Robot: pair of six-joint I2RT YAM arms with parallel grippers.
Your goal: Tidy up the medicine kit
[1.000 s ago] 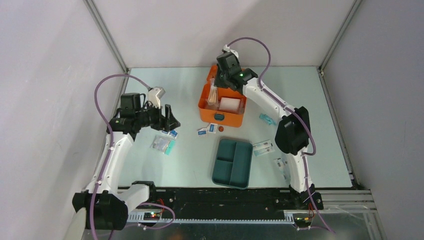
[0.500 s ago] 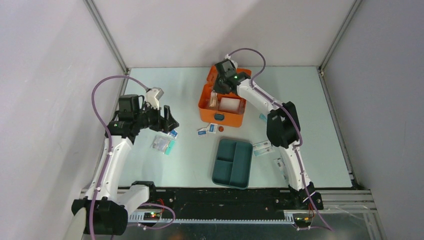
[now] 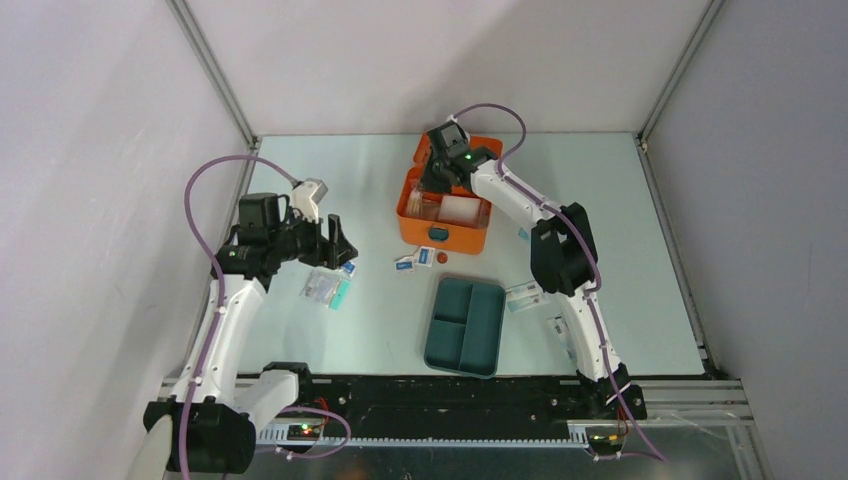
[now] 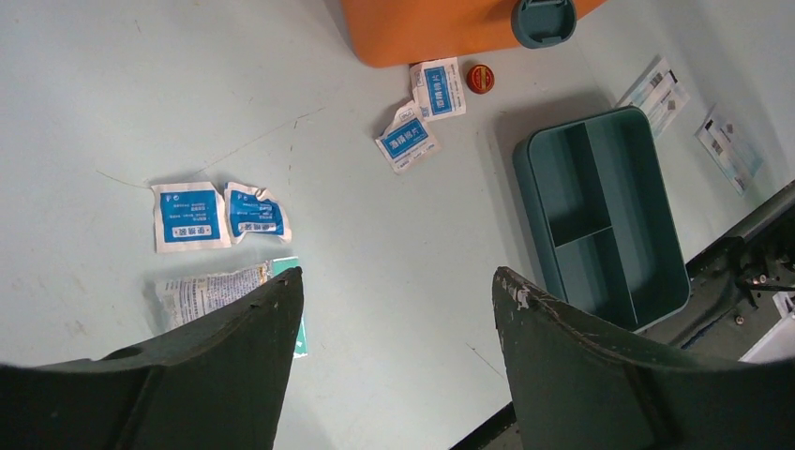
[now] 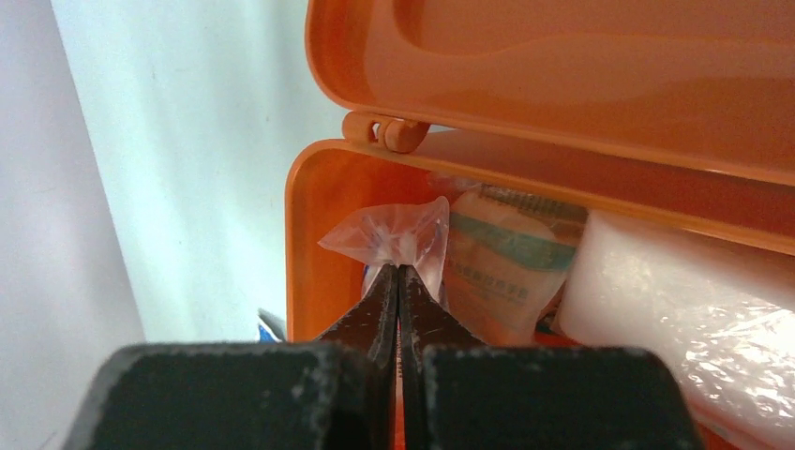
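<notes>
The orange box (image 3: pixel 444 210) sits open at the back of the table (image 3: pixel 650 260). The right gripper (image 5: pixel 398 281) pinches a clear bag (image 5: pixel 398 234) inside it. The left gripper (image 4: pixel 394 309) hangs wide open over little packets (image 4: pixel 220 214)

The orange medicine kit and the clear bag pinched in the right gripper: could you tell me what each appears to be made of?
The medicine kit looks like moulded hard plastic, smooth and semi-glossy: soft highlights, rounded edges, a moulded hinge. The clear bag, pinched by the right gripper, seems thin transparent plastic film: see-through, creased, with shiny folds. What it contains is unclear.
</notes>
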